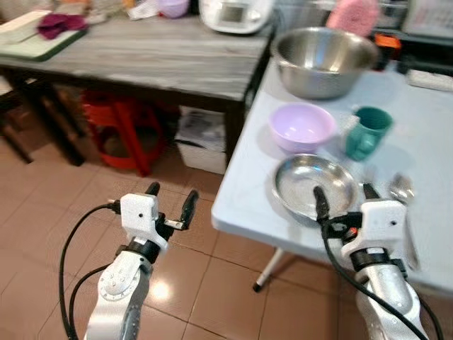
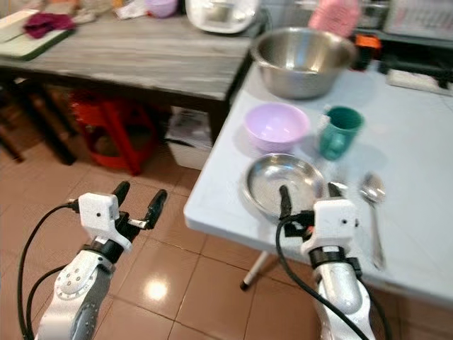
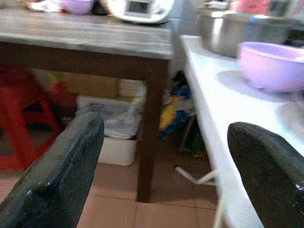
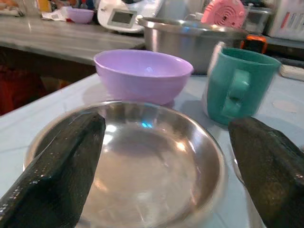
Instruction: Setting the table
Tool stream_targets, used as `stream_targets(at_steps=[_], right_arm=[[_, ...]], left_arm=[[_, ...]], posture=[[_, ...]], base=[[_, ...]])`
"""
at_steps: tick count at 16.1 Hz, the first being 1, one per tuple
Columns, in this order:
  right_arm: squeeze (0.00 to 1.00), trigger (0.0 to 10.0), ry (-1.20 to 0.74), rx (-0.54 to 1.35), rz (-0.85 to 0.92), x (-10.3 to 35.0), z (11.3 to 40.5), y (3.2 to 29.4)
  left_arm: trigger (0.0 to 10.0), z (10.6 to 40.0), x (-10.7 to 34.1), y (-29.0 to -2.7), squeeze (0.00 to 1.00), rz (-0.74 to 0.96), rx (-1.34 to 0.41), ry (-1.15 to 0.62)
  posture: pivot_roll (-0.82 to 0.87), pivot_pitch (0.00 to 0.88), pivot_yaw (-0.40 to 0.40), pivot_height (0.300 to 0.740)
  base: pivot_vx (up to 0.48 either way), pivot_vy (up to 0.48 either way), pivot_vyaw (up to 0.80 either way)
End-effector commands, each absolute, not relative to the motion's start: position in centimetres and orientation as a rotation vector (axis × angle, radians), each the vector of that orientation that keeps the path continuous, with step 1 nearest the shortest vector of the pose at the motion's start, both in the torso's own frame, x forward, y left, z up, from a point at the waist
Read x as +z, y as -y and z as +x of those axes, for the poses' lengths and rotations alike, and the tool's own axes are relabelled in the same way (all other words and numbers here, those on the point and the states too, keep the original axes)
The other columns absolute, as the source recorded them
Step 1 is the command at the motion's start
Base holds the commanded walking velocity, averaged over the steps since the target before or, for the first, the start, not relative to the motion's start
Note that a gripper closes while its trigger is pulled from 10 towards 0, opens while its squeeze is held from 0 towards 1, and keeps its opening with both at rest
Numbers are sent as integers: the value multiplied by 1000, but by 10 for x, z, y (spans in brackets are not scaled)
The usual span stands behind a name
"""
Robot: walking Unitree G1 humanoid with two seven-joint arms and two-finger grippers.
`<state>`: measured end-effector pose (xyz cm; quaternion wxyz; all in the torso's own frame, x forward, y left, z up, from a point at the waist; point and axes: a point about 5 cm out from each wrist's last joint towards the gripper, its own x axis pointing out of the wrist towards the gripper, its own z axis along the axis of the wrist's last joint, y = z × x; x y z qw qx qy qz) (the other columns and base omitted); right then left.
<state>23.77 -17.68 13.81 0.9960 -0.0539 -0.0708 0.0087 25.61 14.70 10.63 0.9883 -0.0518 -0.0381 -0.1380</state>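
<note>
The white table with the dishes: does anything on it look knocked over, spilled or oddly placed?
Nothing stands out. The steel plate, purple bowl, green mug and big steel bowl all sit upright and dry; the spoon lies flat beside the plate. The plate sits near the table's edge, though not over it.

The white desk (image 1: pixel 241 205) carries a steel plate (image 1: pixel 316 185), a lilac bowl (image 1: pixel 301 127), a teal mug (image 1: pixel 367 132), a spoon (image 2: pixel 373 198) and a large steel basin (image 1: pixel 324 61). Beside it, the grey wooden desk (image 1: pixel 156 53) carries a white cooker (image 1: pixel 236 14).
</note>
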Motion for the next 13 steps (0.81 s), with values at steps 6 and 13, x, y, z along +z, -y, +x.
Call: stream_targets(at_steps=[6, 13], right_arm=[[0, 10000, 147, 23, -122, 142, 236, 174], [0, 10000, 147, 40, -127, 141, 236, 171]], left_arm=[[10000, 251, 105, -148, 0, -100, -291, 61], [10000, 244, 99, -147, 0, -105, -344, 32]], posture=[[-127, 154, 42, 740], [-130, 159, 36, 740]], base=[[284, 0, -98], [37, 0, -217]])
